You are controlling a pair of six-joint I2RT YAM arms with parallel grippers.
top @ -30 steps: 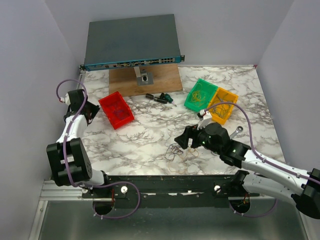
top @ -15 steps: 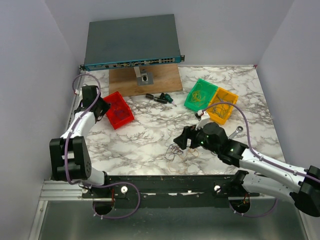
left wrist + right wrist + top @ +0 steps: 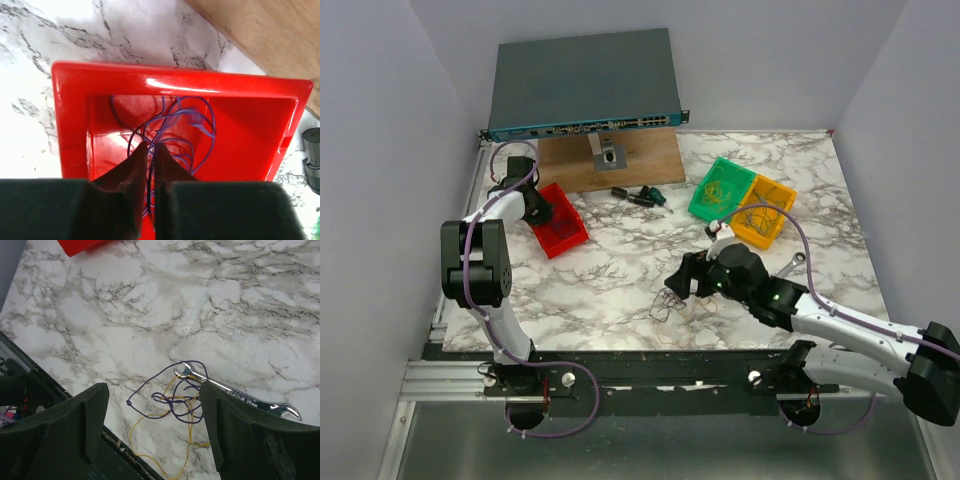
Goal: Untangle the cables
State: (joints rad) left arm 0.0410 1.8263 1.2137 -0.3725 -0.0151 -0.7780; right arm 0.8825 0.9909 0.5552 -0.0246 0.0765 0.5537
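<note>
Marble tabletop [image 3: 250, 300] bears tangled cables [image 3: 172, 397] below the right gripper's [image 3: 154, 387] spread fingers; left gripper [image 3: 151, 146] pinches blue strands [image 3: 200, 122].

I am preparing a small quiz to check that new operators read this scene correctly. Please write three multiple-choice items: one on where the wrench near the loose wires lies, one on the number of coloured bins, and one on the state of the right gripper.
1. Where does the wrench next to the loose wires lie?
A. In a bin.
B. On the marble table, with one end at the wires.
C. On the floor.

2. How many coloured bins stand on the table?
A. One.
B. Two.
C. Three.

3. The right gripper is:
A. open, holding nothing.
B. shut on the wrench.
C. shut on a wire.

Answers:
1 B, the right wrist view shows it flat on the marble.
2 C, there is a red bin, a green bin and a yellow bin.
3 A, its fingers stand wide apart above the wires.
</note>
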